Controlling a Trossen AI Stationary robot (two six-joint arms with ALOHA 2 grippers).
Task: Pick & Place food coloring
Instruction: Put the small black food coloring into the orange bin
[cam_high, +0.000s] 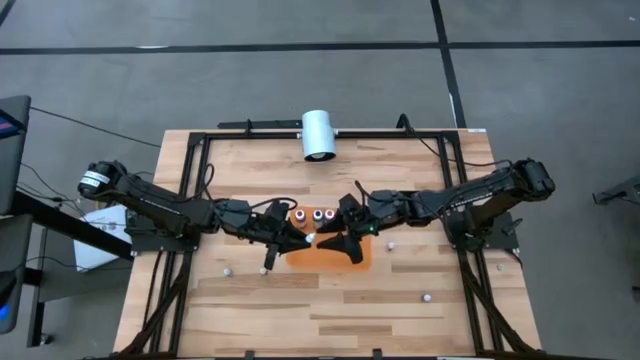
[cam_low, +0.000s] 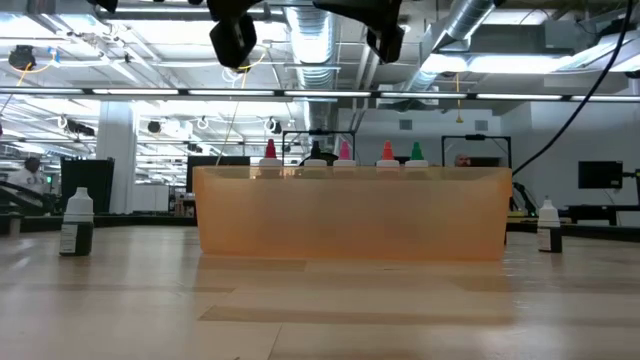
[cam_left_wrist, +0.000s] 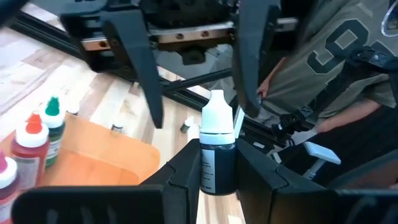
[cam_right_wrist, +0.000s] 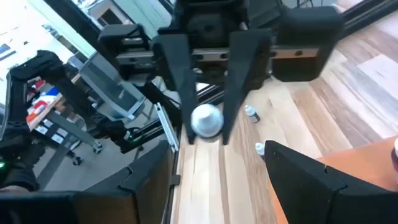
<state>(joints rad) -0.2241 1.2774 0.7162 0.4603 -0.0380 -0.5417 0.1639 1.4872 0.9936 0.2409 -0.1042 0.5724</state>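
While the left claw (cam_left_wrist: 217, 180) pinches a dark, white-capped food coloring bottle (cam_left_wrist: 217, 149) above the orange tray (cam_high: 335, 255), the right claw (cam_high: 340, 238) gapes empty. Light, rigid, slick plastic: best gripped mid-body, below the cap.

Only one mark reads — a large "9" on a person's grey shirt (cam_left_wrist: 336, 43).

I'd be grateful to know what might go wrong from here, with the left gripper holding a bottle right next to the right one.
1. The left gripper pinches the white-capped bottle low on its body, so it might tilt or slip.
2. The open right gripper sits very near; the arms could collide over the orange tray.
3. Bottles in the tray stand close by and could be knocked over.
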